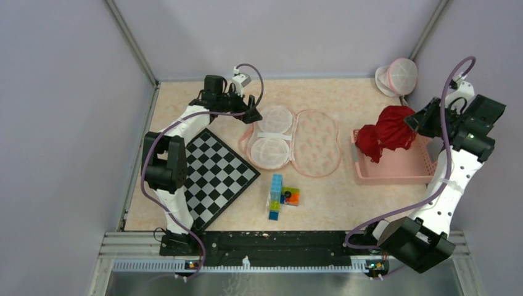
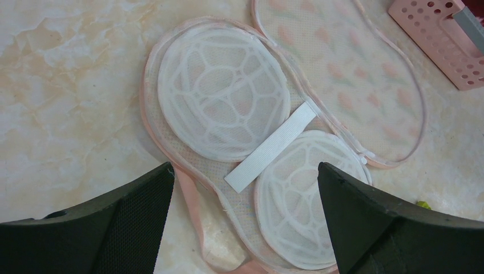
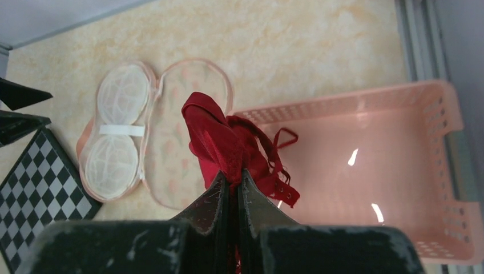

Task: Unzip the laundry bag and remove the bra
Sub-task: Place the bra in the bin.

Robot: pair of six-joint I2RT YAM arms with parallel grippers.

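Right wrist view: right gripper (image 3: 234, 184) pinches the red bra (image 3: 220, 140) above the pink basket (image 3: 342, 98) at the table's right edge, likely for dropping; left gripper (image 2: 245, 169) hangs spread over the unzipped laundry bag (image 2: 348, 74).

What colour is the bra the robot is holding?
The bra is red; the right wrist view shows it best.
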